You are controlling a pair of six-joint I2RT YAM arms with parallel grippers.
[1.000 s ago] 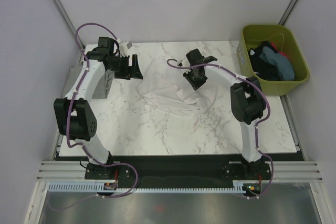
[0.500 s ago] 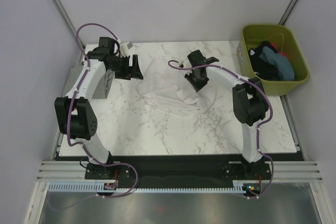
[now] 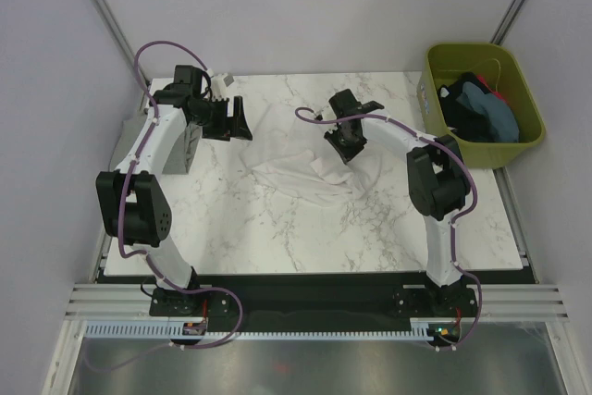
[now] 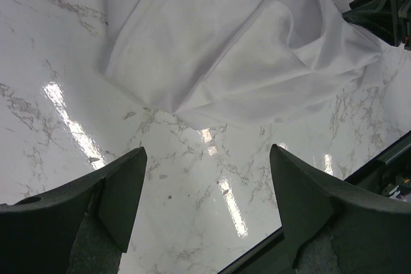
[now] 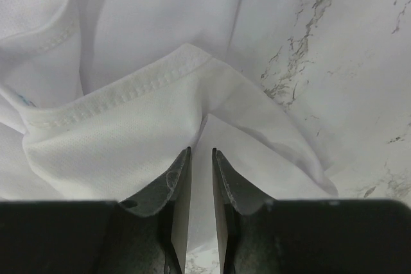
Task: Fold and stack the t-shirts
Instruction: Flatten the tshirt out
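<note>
Right fingers (image 5: pixel 168 213) closed, white t-shirt (image 5: pixel 122 136) between — pinched

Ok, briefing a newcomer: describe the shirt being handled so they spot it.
On the marble table, find where the right gripper pinches cloth. That crumpled white t-shirt lies mid-table; the darker shirts sit in the olive-green bin off its right edge.

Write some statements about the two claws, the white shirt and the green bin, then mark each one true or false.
1. The left claw is open and holds nothing. True.
2. The white t-shirt lies neatly folded. False: it lies rumpled and spread on the marble table.
3. The right claw is pinching a fold of the white t-shirt. True.
4. The olive-green bin is empty. False: dark and blue clothes lie in it.
</note>
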